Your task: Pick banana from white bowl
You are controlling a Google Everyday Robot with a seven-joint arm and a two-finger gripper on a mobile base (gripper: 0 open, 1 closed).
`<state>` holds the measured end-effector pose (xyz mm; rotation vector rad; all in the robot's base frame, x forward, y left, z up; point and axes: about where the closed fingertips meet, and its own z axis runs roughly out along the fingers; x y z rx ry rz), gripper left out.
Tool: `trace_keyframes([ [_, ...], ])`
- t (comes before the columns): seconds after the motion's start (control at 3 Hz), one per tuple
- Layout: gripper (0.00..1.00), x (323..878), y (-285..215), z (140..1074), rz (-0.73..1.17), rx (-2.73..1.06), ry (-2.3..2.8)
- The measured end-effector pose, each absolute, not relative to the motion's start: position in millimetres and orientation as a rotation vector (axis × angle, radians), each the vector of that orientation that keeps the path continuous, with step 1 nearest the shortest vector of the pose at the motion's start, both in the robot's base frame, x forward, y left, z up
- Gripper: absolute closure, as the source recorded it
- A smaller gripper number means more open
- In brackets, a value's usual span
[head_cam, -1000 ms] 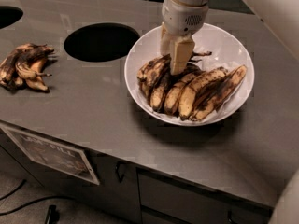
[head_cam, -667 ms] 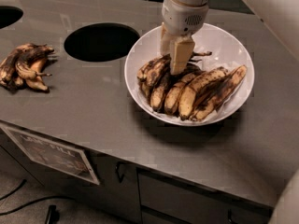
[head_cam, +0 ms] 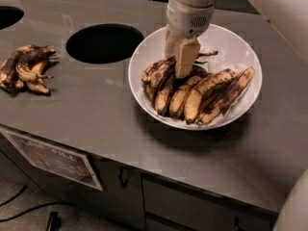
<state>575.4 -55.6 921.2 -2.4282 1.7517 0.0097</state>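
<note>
The white bowl sits on the grey counter, right of centre, and holds several overripe bananas lying side by side. The darkest banana lies at the left of the pile, and thin dark stems stick out to the right behind the gripper. My gripper points straight down into the bowl and reaches the dark bananas at the left of the pile. Its tip hides part of them. The yellower, brown-blotched bananas lie to its right.
A small separate bunch of blackened bananas lies at the counter's left edge. A round hole opens in the counter left of the bowl, with another at the far left corner. Cabinet doors sit below the front edge.
</note>
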Motion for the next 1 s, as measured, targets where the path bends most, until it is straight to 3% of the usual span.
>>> trace_keyframes([
  [0.33,0.46,575.8,-55.4,920.5,0.011,-2.431,1.751],
  [1.0,0.89,575.7,-55.7,920.4,0.011,-2.429,1.753],
])
